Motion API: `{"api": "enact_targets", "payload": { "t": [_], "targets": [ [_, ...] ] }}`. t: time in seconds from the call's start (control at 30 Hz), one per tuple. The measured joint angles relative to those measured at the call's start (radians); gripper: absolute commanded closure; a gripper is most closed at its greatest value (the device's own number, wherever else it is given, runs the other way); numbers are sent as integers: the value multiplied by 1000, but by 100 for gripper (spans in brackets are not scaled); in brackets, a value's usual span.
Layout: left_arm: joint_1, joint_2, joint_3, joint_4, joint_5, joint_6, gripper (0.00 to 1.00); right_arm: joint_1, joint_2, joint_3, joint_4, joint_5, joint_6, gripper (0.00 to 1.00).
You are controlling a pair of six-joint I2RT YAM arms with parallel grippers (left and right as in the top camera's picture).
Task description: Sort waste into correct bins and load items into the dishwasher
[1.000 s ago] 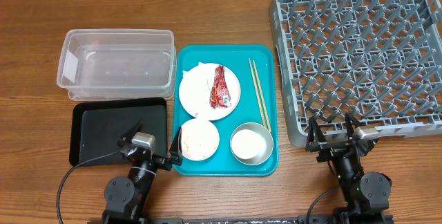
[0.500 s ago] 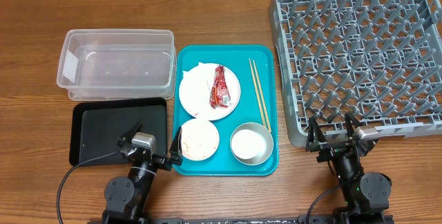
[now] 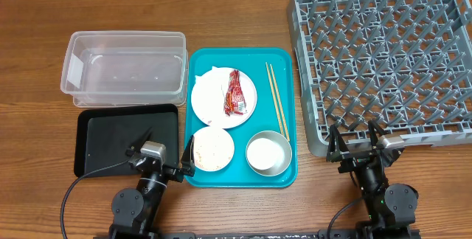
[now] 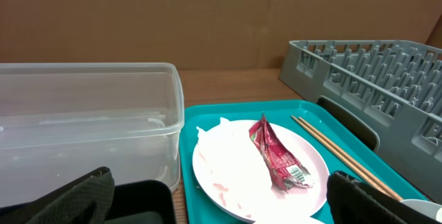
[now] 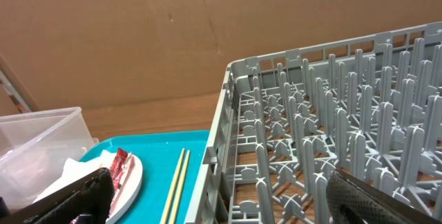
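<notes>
Sorting seems unstarted: left gripper [image 4: 221, 182], right gripper [image 5: 217, 186] gape empty; next, pinch the small red sauce packet [image 4: 276, 153] ahead of left jaws.

Left wrist view: left gripper [image 4: 219, 207] shows only dark, blurred fingertips [image 4: 65, 200] at btm corners; black tray [image 4: 141, 200] mostly hidden behind one, steel bowl [image 4: 421, 207] reduced to a sliver at frame edge, plate [image 4: 235, 175] cut at btm. Right wrist view: dish rack [image 5: 331, 148] runs off frame's right edge, clear tub [image 5: 34, 137] off the left. Overhead: white bowl [image 3: 212, 149] contents too small to identify; napkin [image 3: 210, 73] partly under sauce packet [image 3: 235, 91]
</notes>
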Motion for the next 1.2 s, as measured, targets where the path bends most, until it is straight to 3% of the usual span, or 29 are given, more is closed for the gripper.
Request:
{"api": "enact_targets", "payload": {
  "t": [0.5, 0.77, 0.93, 1.2],
  "targets": [
    [0, 0, 0, 11, 20, -11, 0, 0, 0, 0, 7, -28, 0, 0],
    [0, 0, 31, 212, 106, -61, 0, 0, 3, 57, 18, -139, 37, 0],
    [0, 69, 243, 21, 129, -67, 0, 0, 93, 315, -134, -156, 48, 0],
    [0, 511, 849, -575, 259, -77, 0, 0, 524, 860, -666, -166, 52, 0]
  ]
}}
